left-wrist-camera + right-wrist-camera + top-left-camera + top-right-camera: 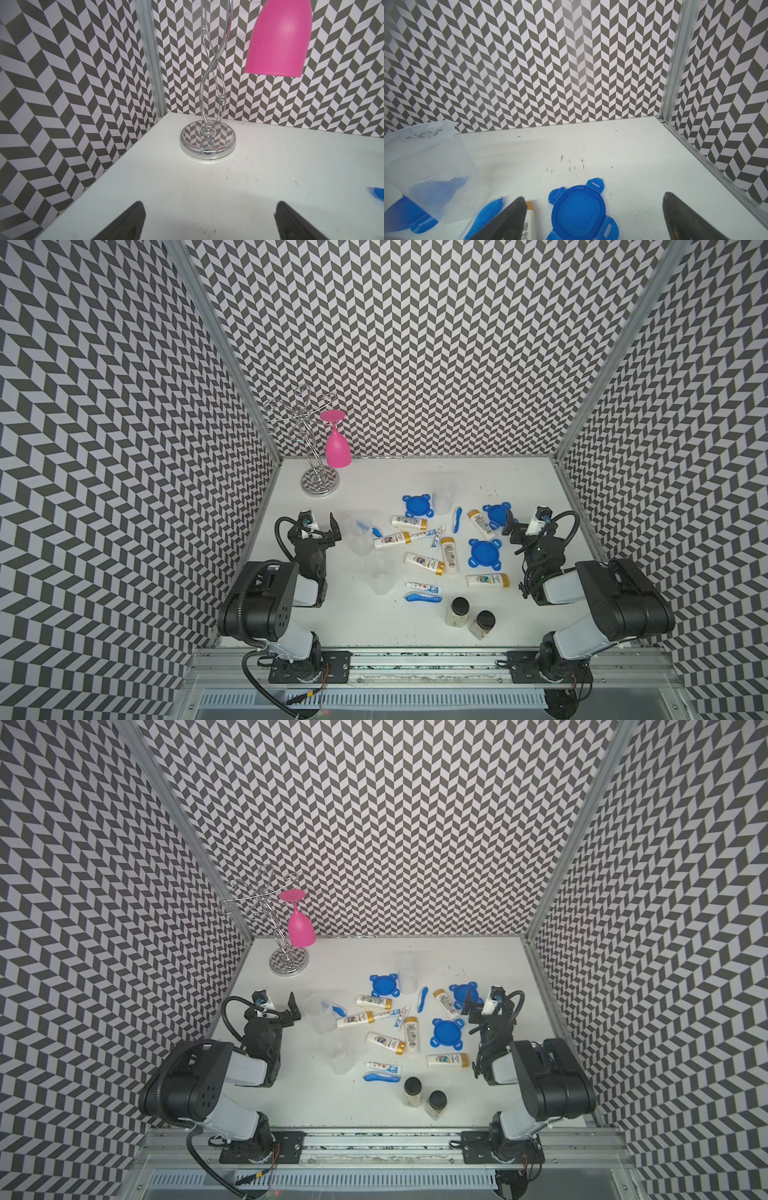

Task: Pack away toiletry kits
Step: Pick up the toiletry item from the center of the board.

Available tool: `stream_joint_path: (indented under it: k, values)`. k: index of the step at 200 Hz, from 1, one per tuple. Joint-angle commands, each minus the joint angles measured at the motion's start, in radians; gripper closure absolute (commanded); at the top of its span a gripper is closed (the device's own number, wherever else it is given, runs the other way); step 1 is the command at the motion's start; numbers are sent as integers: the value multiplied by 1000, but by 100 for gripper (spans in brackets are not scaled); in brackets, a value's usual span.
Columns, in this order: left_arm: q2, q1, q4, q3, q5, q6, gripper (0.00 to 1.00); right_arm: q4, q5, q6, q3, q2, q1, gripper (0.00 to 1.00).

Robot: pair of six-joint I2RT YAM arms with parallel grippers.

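Toiletry kits (424, 563) lie scattered, one toothbrush (365, 526) seemingly inside a tub (353, 539).

Grey-and-white chevron walls (415, 344) enclose three sides of a scuffed white tabletop (353, 626), joined at the far corners by aluminium posts (231, 364), with an aluminium rail (415, 659) along the near edge.
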Motion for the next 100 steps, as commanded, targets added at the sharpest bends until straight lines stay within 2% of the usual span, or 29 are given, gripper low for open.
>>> stream_joint_path:
  k: [1, 16, 34, 42, 60, 84, 100]
  values:
    - [-11, -15, 38, -1, -22, 13, 0, 66, 28, -9, -4, -5, -3, 0]
    - [-32, -29, -1, 12, -38, 21, 1, -73, 86, 7, 40, -65, 6, 0]
    - [-71, -32, -72, 42, -56, 25, 1, -237, 12, -28, 100, -140, 7, 0]
    - [-119, -29, -213, 78, -65, 5, 0, -344, 11, -15, 138, -181, 10, 0]
    - [-212, -33, -413, 133, -68, -15, 1, -669, 85, 131, 286, -232, 12, 0]
    - [-359, -56, -722, 240, -67, -82, 0, -1066, 2, 187, 521, -201, 17, 0]
    - [-441, -75, -948, 337, -83, -179, 0, -1216, -32, 207, 608, -188, 44, 0]
